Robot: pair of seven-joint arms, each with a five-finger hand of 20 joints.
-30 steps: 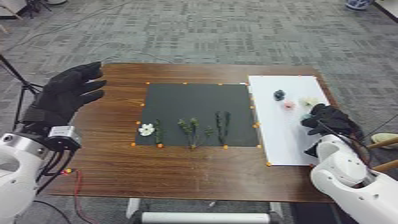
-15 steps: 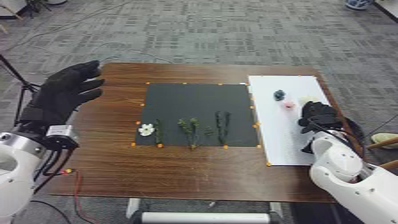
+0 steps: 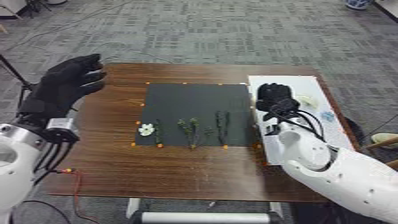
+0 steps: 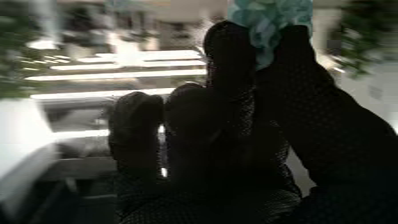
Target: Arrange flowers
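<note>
Flower (image 4: 274,12), blue-green, is pinched between the right hand's (image 3: 275,96) thumb and finger – held over the white sheet (image 3: 298,83), where a pale flower (image 3: 306,101) and light-blue flower (image 3: 328,116) are seen. The left hand (image 3: 60,86) is held open at the table's (image 3: 204,175) left side.

Robotics lab in an office-type room was indicated. White arms (image 3: 11,170) were set up at a brown wooden table (image 3: 204,175). Between left hand (image 3: 67,82) and right hand (image 3: 275,99), a dark mat (image 3: 191,97) was edged with small orange markers (image 3: 160,145). Red cable (image 3: 78,182) was laid over the tabletop, nearer the robot than the left hand; thin black stand (image 3: 12,69) was placed on that hand's outer side. Beyond both hands, floor was covered in grey patterned carpet (image 3: 204,35). Past the right hand, blurred greenery (image 4: 360,42) and bright strips (image 4: 115,75) were picked up in the wrist view.
</note>
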